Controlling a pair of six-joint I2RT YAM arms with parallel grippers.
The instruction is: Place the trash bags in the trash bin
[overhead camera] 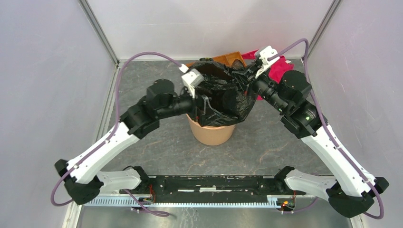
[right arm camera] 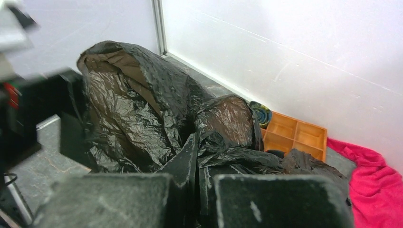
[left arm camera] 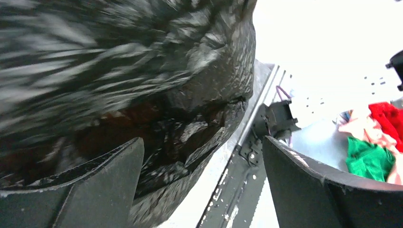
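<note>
Standing on the grey bench (overhead camera: 266,147) just beyond the arm bases, the trash bin (overhead camera: 211,133) shows only its lower orange wall. Its rim is hidden by the trash bags (overhead camera: 228,90), one crinkled black sheet heaped over the top of the bin with its mouth gaping upward. How far the film reaches inside the bin cannot be told.

The left claw (left arm camera: 203,142) is at the bag's left side with its jaws spread wide. In the left wrist view, glossy film bulges beside one finger (left arm camera: 109,185), and nothing is pinched. The right claw (right arm camera: 202,180) is at the bag's right side, its jaws pressed together on a fold of the black plastic.

Behind the bag, near the back wall, an orange compartment tray (right arm camera: 294,135) lies flat, with a red cloth (right arm camera: 375,180) just beside it on the right.
</note>
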